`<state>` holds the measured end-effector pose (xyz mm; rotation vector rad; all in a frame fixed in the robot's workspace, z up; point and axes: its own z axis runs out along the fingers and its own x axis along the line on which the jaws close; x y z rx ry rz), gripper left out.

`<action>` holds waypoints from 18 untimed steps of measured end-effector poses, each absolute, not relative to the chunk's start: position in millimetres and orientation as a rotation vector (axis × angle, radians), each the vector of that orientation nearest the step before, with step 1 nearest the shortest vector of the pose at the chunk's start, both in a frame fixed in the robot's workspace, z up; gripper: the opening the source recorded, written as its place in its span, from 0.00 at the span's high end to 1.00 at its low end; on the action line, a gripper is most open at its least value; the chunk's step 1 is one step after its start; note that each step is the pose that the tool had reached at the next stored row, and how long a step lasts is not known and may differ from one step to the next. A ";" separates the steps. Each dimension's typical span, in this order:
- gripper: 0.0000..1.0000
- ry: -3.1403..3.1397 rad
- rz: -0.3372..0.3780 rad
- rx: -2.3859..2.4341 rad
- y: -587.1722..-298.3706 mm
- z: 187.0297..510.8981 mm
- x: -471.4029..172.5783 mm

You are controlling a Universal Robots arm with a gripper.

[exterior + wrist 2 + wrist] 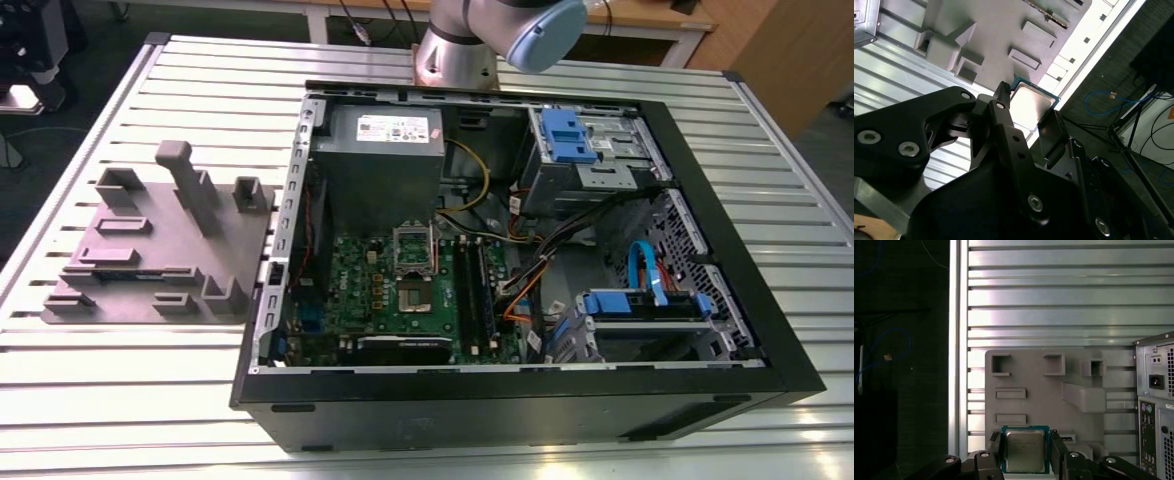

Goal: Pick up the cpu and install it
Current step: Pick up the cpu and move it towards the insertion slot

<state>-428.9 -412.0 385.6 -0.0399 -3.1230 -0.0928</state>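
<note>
The open black computer case (534,400) holds 1 green motherboard (400,290), 1 grey power supply box (380,135) and 2 blue-fronted drive cages (581,140). The black 2-fingered claw (1025,442) is clenched on 1 small flat square silver-topped cpu (1025,450), a finger against each side. Beyond the claw lies 1 grey moulded fixture plate (1054,405) on the slatted metal table (1054,290); the case stands beside the plate.

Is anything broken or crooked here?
Nothing looks broken or spilled. The cpu sits square in the gripper, over the grey fixture plate, and the open computer case lies flat on the table.
</note>
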 end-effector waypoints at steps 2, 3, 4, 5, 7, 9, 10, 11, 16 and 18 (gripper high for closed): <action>0.53 -3.123 -0.093 -0.040 -412.0 385.6 -428.8; 0.53 -3.123 -0.093 -0.040 -412.1 385.6 -428.7; 0.53 -3.123 -0.093 -0.040 -412.0 385.6 -428.6; 0.53 -3.123 -0.093 -0.040 -412.0 385.6 -428.6; 0.53 -3.123 -0.093 -0.040 -412.0 385.6 -428.6; 0.53 -3.123 -0.093 -0.040 -412.1 385.6 -428.6; 0.53 -3.123 -0.093 -0.040 -412.1 385.6 -428.6; 0.53 -3.123 -0.093 -0.040 -412.0 385.6 -428.6; 0.53 -3.123 -0.092 -0.040 -412.0 385.6 -428.6; 0.53 -3.123 -0.092 -0.040 -412.0 385.6 -428.6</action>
